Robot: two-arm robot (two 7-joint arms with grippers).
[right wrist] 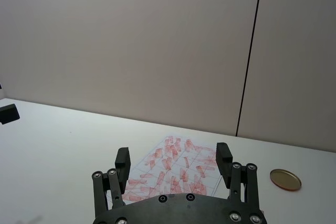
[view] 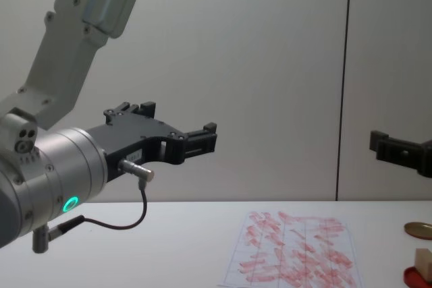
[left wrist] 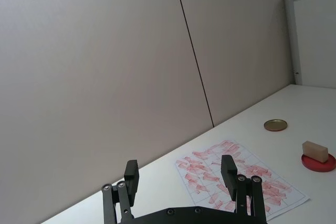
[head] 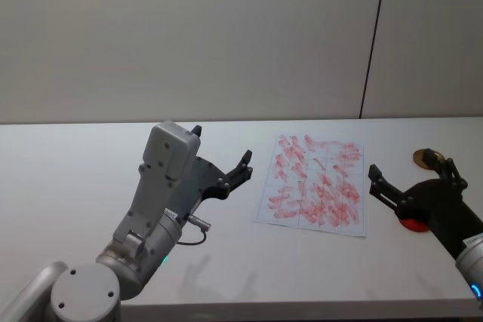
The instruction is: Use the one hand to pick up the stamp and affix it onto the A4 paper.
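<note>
Slippage is your main worry: the stamp (left wrist: 315, 151) is a small block, and if the right hand (head: 411, 171) closes off-centre on it, it could twist between the fingers or skid off the red pad (left wrist: 318, 163) it lies on. That pad sits on the counter (head: 75, 186) just off the right edge of the A4 paper (head: 317, 186), toward the paper's near corner, and the right hand hovers above it with its fingers spread apart and nothing between them. A descent that comes in crooked could nudge the block sideways before you grip it. Fresh ink may also make the pad cling and rise with the stamp. The paper looks like a loose sheet (nothing visibly pins it down), so a slanted press could drag it, and lifting away might peel it up. The left hand (head: 221, 147) hangs raised beyond the paper's left edge, fingers apart and empty, well clear of the work. The stamp itself is pale beige, wooden-looking and oblong, lying lengthwise across the pad. A brass disc (left wrist: 275, 125) lies beyond the pad, near the paper's far right corner.
</note>
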